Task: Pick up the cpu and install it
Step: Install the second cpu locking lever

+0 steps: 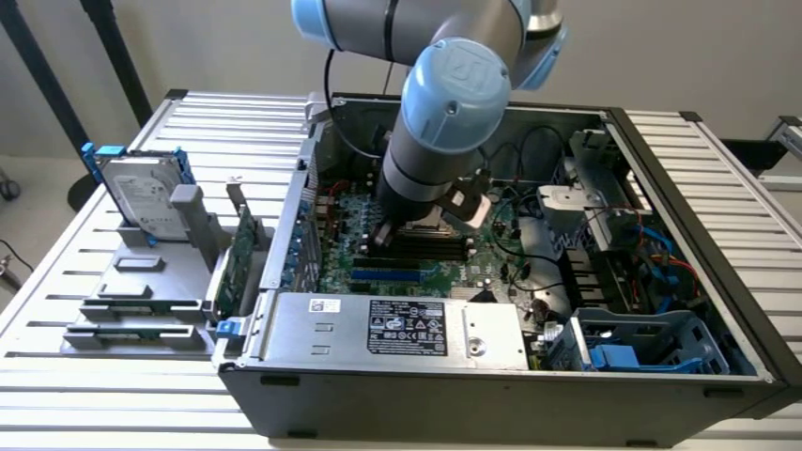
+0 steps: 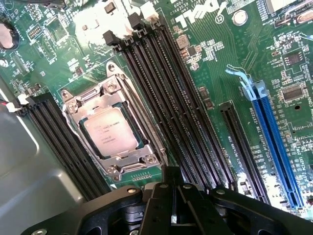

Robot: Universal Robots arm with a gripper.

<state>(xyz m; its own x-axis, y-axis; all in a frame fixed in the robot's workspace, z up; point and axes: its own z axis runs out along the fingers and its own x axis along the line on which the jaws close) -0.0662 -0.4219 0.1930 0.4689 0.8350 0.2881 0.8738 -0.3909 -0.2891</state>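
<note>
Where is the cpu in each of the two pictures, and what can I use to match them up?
Exterior view: the cpu is barely visible, a silvery patch on the green board inside the open computer case, just under the arm's wrist.
Wrist view: the cpu lies in its metal socket frame, apart from the shut gripper.
Shared landmark: the black memory slots beside the socket.

hard drive point(image 1: 141, 199) upright in a grey holder point(image 1: 141, 299) beside the computer case point(image 1: 501, 387).
</note>
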